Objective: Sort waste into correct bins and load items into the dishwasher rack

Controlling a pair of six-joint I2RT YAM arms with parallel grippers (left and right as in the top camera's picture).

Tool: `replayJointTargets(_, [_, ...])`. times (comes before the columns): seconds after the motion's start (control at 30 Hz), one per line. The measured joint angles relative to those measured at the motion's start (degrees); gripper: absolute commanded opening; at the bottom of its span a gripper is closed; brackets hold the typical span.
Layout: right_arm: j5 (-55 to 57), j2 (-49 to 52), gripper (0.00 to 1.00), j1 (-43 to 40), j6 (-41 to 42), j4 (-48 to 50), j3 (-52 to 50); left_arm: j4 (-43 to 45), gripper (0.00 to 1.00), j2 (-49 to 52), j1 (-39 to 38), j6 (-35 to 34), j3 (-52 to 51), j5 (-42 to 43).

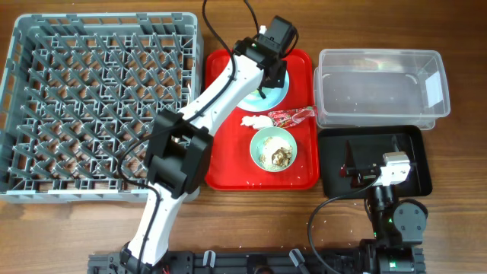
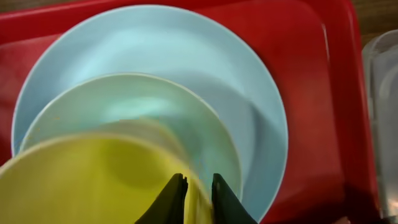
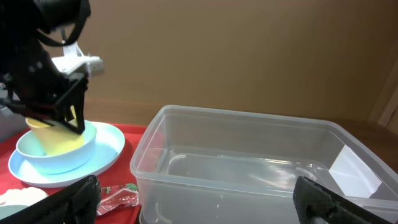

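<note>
Left gripper is clamped on the rim of the yellow cup, one finger inside the wall and one outside, jaws almost together. The cup stands inside the blue bowl, and the bowl sits on the blue plate. This stack is at the upper middle of the red tray in the overhead view.

Right gripper is spread wide and holds nothing. It hangs over the black tray at the lower right of the overhead view. Its fingers frame the clear tub, which lies just above the black tray.

On the lower half of the red tray:
- The green bowl holds food scraps.
- The napkin lies just above it.
- The red wrapper lies beside the napkin.

The rack fills the left of the frame.
</note>
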Motion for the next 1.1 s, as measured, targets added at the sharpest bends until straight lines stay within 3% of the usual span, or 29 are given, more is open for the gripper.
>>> replayJointTargets(0.27, [0.0,0.0,1.0,0.0,0.0,0.0,0.0,0.57,0.12,0.26,0.0,0.0,-0.11,0.0])
replayJointTargets(0.37, [0.0,0.0,1.0,0.0,0.0,0.0,0.0,0.72,0.13,0.17,0.0,0.0,-0.11,0.0])
replayJointTargets(0.43, [0.0,0.0,1.0,0.0,0.0,0.0,0.0,0.81,0.19,0.17,0.0,0.0,-0.11,0.0])
replayJointTargets(1.1, [0.0,0.0,1.0,0.0,0.0,0.0,0.0,-1.25,0.2,-2.58,0.04,0.02,-0.11,-0.87])
